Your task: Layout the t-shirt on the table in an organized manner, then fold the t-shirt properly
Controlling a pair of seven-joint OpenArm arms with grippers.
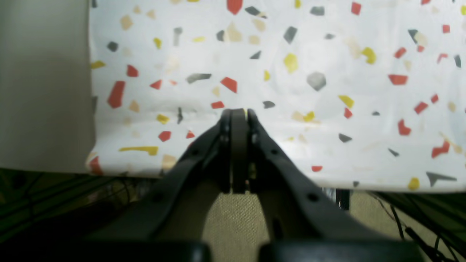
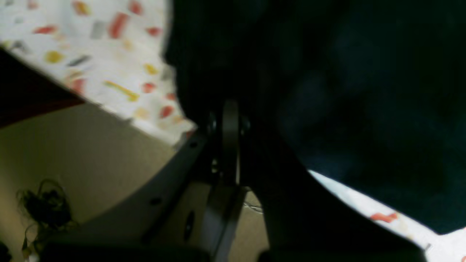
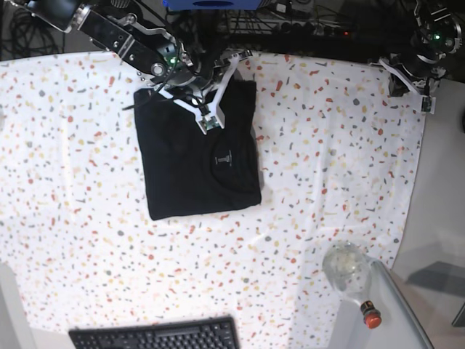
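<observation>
Black soft-fabric t-shirt (image 3: pixel 200 156) folded into a neat rectangle, pale neck label showing, lying flat on the table (image 3: pixel 327 160) spread with white cloth flecked in red, orange, yellow and grey; placed toward the far edge, left of centre in the base view. Right gripper (image 3: pixel 209 109) hovering over the shirt's far edge, jaws pressed together, nothing seen between them; from its wrist camera, closed tips (image 2: pixel 228 120) just above the dark cloth (image 2: pixel 327 91) beside the table's edge. Black keyboard (image 3: pixel 156 336) at the near edge, well apart from the shirt. Clear rounded glass object (image 3: pixel 346 266) near the near right corner, with a small red-capped item (image 3: pixel 370 314) just beside it. Left gripper (image 3: pixel 410 80) at the far right corner, also closed and empty, tips (image 1: pixel 237 114) over bare speckled cloth (image 1: pixel 327 91) near its edge.
</observation>
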